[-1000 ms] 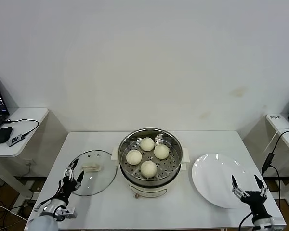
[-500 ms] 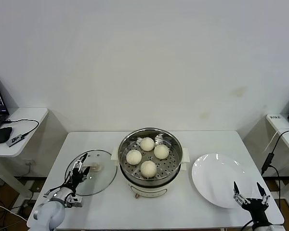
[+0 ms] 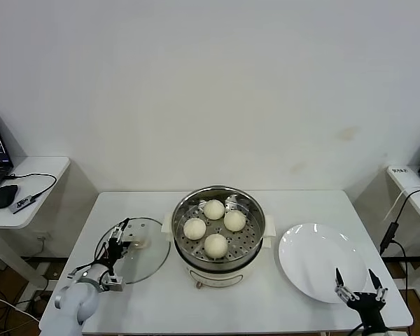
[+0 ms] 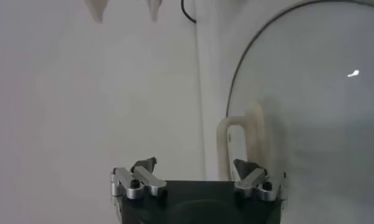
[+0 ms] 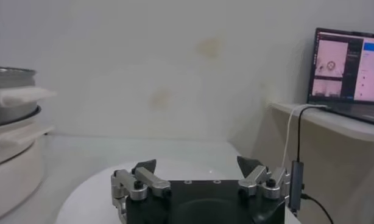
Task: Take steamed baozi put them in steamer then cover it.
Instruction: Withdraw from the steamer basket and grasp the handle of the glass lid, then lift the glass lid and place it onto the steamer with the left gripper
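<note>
With the steamer as the landmark in mid-table, the cover lies flat on the table just to its left, its rim close beside the steamer's side handle. The left gripper is down over the cover, at the side of its cream handle away from the steamer. In the left wrist view the jaws stand apart and the handle sits off toward one finger, not between both, so nothing is gripped yet. By my judgement the step in hand is taking the cover by its handle; to do it well the gripper wants centring so the handle lies squarely between the fingers before they close, then a level lift high enough to pass the steamer's rim.

All four steamed baozi already sit on the perforated tray inside the steamer, so only covering is left.

The cover's outer rim is near the table's left edge, so a sideways nudge that way looks risky. Right of the steamer lies a white plate, and the right gripper hangs with jaws wide at the plate's near rim, well apart from the steamer. The room above the pot is open.
</note>
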Tool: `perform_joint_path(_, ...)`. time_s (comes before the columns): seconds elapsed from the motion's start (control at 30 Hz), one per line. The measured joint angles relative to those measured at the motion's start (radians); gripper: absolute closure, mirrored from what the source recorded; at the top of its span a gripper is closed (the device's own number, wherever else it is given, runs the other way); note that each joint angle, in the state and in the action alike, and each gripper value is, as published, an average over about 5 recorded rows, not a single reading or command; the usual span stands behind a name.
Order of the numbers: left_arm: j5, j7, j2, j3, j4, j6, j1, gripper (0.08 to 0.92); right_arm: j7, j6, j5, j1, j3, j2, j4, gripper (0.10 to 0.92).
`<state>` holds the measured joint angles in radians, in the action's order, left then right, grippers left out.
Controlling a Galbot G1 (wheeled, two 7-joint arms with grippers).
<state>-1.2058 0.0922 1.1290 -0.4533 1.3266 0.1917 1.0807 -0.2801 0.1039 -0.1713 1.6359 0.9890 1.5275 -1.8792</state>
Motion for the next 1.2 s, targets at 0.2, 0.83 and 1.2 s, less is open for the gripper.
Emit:
perform_joint_path(0.2,0.0,-0.009,0.0,0.009,-0.011,-0.009,-0.003,0.406,0.0,0.003,0.002,-0.001,-0.006,0.004,0.005,0.203)
perform_joint_path(0.83,0.015,0.038,0.026,-0.007,-0.01,-0.024,0.013,0.858,-0.003,0.018,0.008,0.009,-0.016,0.012,0.0,0.203)
perform_joint_path(1.2,0.021,0.073,0.008,-0.097,0.136,-0.051,0.103,0.858,-0.004,0.025,0.02,0.014,-0.033,0.01,-0.009,0.203)
